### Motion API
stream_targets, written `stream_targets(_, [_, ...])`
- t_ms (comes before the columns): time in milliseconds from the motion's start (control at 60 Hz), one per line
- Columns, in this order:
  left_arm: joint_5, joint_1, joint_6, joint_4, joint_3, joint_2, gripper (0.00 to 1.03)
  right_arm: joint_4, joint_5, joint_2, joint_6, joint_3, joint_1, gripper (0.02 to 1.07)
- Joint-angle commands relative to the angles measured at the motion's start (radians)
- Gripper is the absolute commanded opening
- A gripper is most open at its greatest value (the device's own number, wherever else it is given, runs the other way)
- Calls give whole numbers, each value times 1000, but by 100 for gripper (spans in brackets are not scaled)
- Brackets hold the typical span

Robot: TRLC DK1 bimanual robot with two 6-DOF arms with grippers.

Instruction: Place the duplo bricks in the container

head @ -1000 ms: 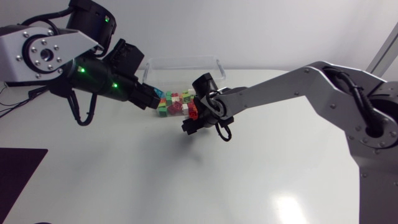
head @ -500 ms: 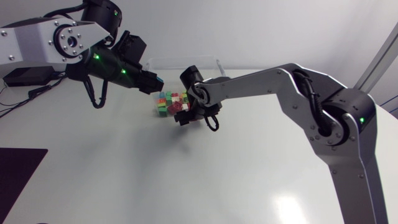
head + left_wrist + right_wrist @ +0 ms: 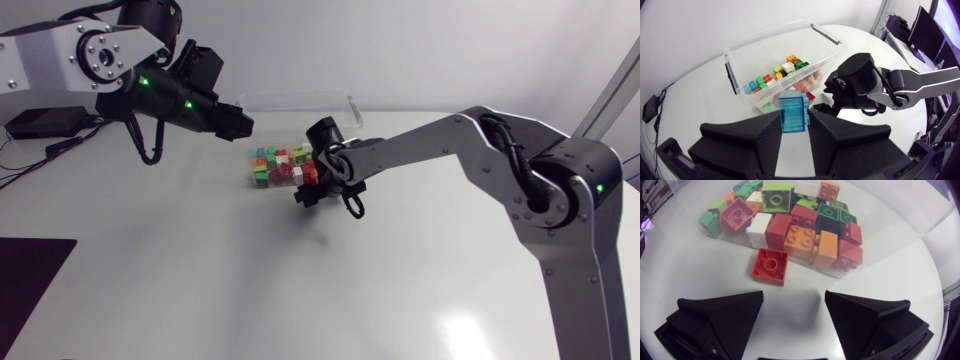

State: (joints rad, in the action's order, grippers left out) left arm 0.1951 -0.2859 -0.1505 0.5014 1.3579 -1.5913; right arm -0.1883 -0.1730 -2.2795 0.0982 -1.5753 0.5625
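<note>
**Blue brick held just short of the container; red brick loose outside it**

The left hand (image 3: 793,116) is closed narrowly on a see-through blue brick (image 3: 792,106), one finger on each side, and the brick stands upright between them. From this hand the clear container (image 3: 765,35) lies straight ahead and lower down. Its open top faces up, and its long side runs across the line of approach. The hand appears to hang off the container's near end rather than over the opening. In my judgement the coming move depends on that gap: the brick has to travel forward past the rim before the fingers let go, or it will fall onto the surface (image 3: 200,280).

Most of the bricks (image 3: 805,225) already lie heaped inside, behind the clear wall.

The right hand (image 3: 792,310) is spread wide and holds nothing. It sits low over the surface and faces the container's side. A square red brick (image 3: 770,265) lies flat, hollow underside up, on the surface just ahead of it, closer to one finger than the other and close beside the outside of the wall. This hand is much the nearer to the red brick.
</note>
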Motion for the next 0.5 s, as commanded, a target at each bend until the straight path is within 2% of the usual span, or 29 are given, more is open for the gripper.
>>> stream_targets(0, [10, 2, 17, -11, 9, -33, 31, 20, -5, 26, -38, 23, 0, 91])
stream_targets(167, [10, -2, 19, -23, 0, -35, 31, -3, -8, 15, -51, -6, 8, 91])
stream_targets(400, [12, -7, 23, -35, 6, -32, 31, -200, -14, -75, 8, -215, 54, 91])
stream_targets(483, [13, -4, 22, -35, 3, -27, 31, -246, -13, -112, 26, -281, 47, 82])
